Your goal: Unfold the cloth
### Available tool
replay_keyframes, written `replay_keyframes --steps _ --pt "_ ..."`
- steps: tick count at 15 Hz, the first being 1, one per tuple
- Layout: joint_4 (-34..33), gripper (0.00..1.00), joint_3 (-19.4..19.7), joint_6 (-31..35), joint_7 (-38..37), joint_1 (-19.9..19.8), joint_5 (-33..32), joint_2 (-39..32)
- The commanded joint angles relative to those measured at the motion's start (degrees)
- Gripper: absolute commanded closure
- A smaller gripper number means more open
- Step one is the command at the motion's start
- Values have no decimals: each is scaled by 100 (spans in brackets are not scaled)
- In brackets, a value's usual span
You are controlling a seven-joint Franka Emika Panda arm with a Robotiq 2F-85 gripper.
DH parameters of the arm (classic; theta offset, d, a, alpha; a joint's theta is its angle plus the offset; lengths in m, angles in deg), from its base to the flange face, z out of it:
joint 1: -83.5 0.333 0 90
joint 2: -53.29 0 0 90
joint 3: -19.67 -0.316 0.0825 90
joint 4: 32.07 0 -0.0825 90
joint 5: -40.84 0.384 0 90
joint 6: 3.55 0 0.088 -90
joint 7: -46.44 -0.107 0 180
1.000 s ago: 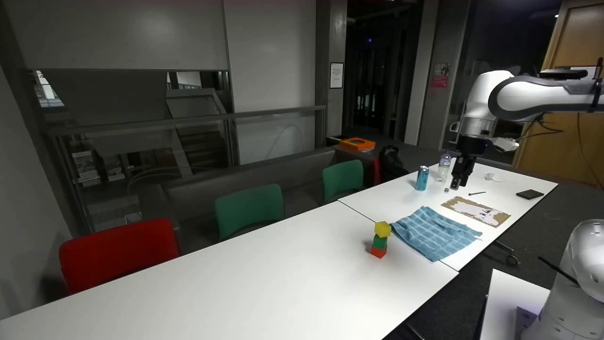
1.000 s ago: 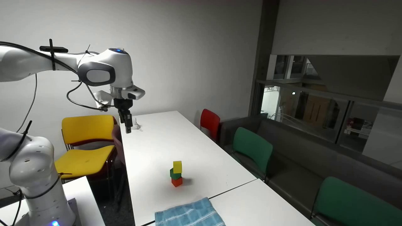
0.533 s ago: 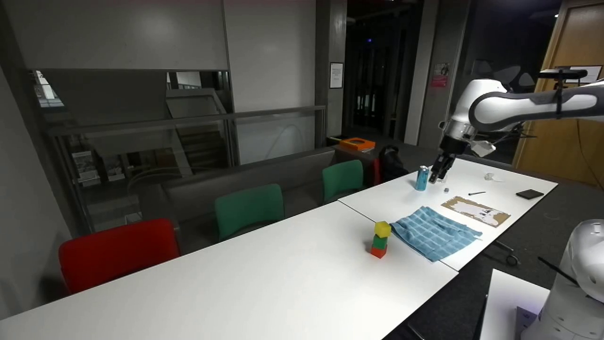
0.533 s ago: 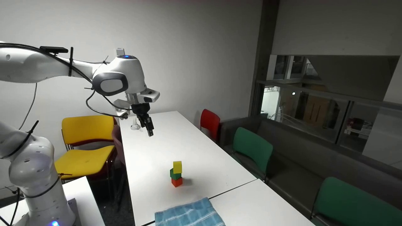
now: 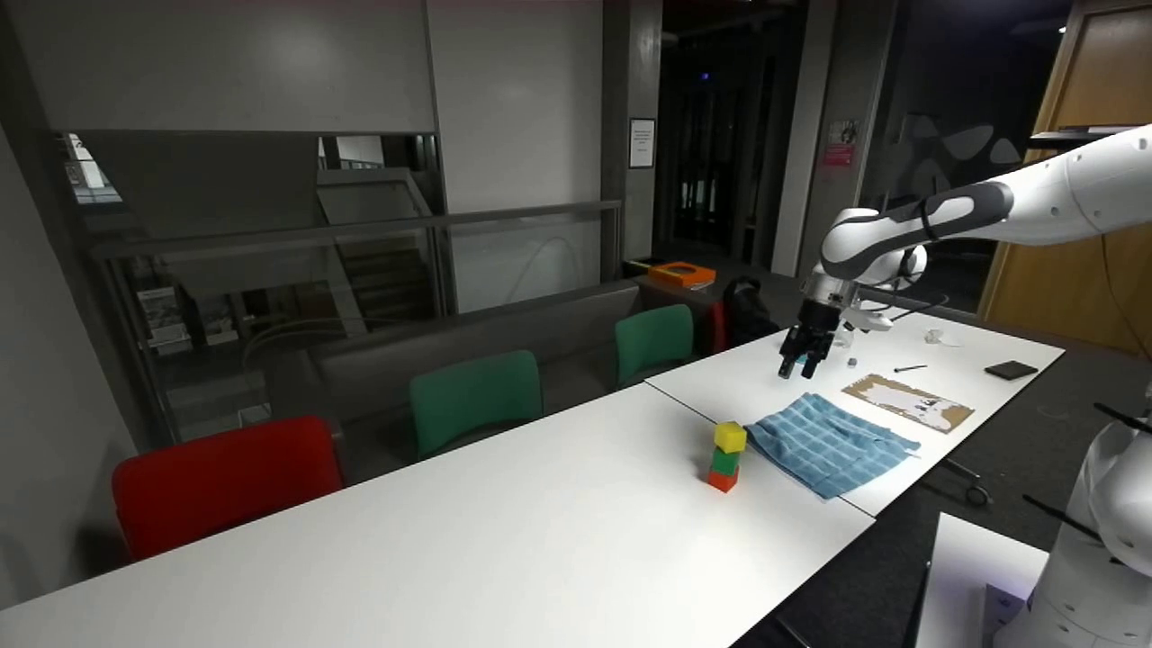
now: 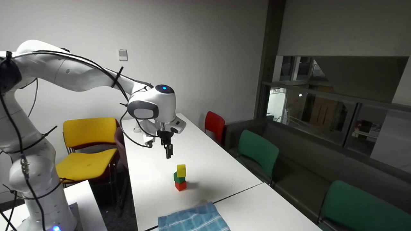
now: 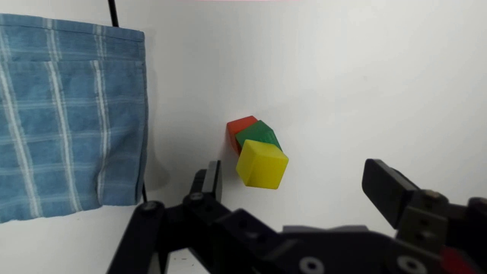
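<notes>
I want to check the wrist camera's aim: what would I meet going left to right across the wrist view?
Blue checked cloth → one fingertip of the claw → stack of red, green and yellow blocks → the claw's other fingertip. The blocks overlap, so they count as one.

Pale wall (image 6: 199, 48), dark sofa (image 6: 301, 166), green chairs (image 6: 258, 152), wooden door (image 5: 1102, 81)
</notes>
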State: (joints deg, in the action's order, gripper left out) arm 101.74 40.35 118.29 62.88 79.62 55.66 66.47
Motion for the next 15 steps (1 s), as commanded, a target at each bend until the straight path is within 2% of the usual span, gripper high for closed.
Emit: replay_keyframes --steps 1,4,5,6,8,11,13,15 --pt "-103 0 -178 -119 353 -223 284 -164" --pt "-258 0 -158 -309 653 -239 468 -243" --pt "-207 0 -248 -132 401 -233 376 -131" --pt "-128 0 -366 348 -60 -253 438 -65" --pt "-147 0 -524 999 -541 -248 475 -198" --pt "-221 0 -699 1832 -1466 -354 118 -538" --pt "-320 0 -707 2050 -2075 -501 -231 -876" --pt "-425 0 -639 1936 -2528 -654 -601 -1213"
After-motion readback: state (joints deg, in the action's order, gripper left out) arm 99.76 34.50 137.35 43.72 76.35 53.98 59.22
